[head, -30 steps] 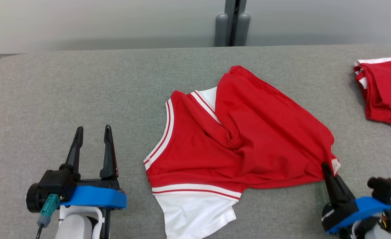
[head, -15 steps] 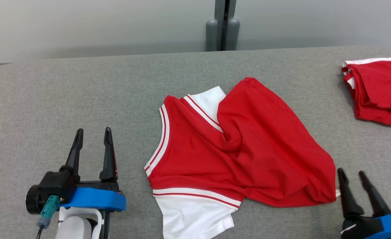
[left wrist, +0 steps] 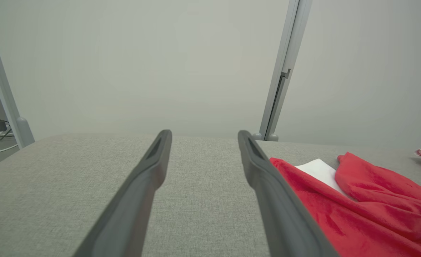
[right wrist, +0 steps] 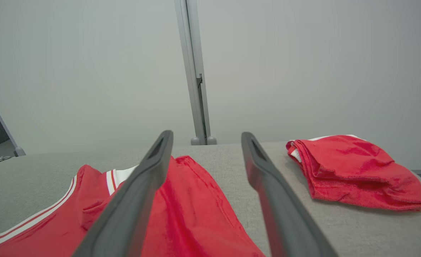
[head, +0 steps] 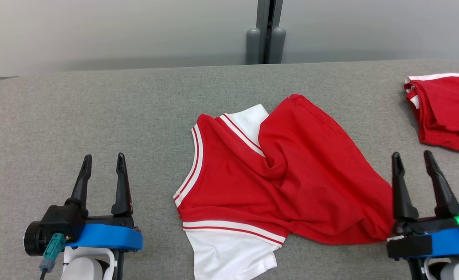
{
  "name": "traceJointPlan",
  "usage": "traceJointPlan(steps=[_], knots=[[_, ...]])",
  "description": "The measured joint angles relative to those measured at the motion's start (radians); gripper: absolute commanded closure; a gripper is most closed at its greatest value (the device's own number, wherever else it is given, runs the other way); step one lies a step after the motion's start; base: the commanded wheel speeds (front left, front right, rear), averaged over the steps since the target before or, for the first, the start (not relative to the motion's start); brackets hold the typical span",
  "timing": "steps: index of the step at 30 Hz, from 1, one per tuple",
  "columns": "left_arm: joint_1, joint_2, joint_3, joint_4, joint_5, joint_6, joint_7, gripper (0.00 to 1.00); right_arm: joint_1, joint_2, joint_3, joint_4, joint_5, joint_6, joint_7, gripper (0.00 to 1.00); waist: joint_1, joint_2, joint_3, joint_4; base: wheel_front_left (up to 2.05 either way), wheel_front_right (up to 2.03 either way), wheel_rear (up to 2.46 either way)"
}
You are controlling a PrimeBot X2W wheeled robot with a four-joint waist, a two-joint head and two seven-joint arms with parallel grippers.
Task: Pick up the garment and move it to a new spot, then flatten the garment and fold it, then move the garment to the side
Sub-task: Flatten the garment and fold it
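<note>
A red garment (head: 291, 179) with white sleeves and white-striped trim lies crumpled in the middle of the grey table (head: 97, 109), its right half folded over the upper sleeve. It shows too in the left wrist view, the garment (left wrist: 367, 207), and in the right wrist view, the garment (right wrist: 189, 214). My right gripper (head: 411, 159) stands open just off the garment's right edge, nothing between its fingers. Well to the left of the cloth, my left gripper (head: 102, 161) is open and empty.
A second red garment (head: 447, 112), folded, lies at the table's far right edge, seen as the folded pile (right wrist: 353, 171) from the right wrist. A grey post (head: 266, 35) stands behind the table against the pale wall. Bare table lies left of the garment.
My right gripper was shut on the garment's lower right corner; it opened, let the cloth drop flat and moved up beside it. The head camera shifted slightly.
</note>
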Motion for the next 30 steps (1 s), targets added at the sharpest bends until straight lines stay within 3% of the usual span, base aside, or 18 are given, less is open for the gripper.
traceJointPlan(steps=[8,15,23,30], knots=[[-0.003,0.001,-0.007,-0.007,0.021,-0.002,0.000,0.00,-0.059,0.028,0.022,0.088,-0.030,0.000,-0.026,0.00,0.0000,0.0000,0.006,0.006,0.00,0.00,0.00],[-0.050,0.005,-0.109,0.043,0.062,-0.011,0.000,0.00,-0.080,0.030,0.020,0.122,-0.042,0.000,-0.031,0.00,0.0000,0.0000,0.021,0.002,0.00,0.00,0.00],[-0.124,0.051,-0.284,0.286,0.055,-0.017,0.007,0.00,-0.097,0.030,0.027,0.151,-0.042,0.000,-0.034,0.00,0.0000,0.0000,0.047,-0.021,0.00,0.00,0.00],[-0.160,0.088,-0.354,0.438,0.005,-0.017,0.006,0.00,-0.098,0.029,0.022,0.163,-0.042,0.000,-0.034,0.00,0.0000,0.0000,0.062,-0.039,0.00,0.00,0.00]])
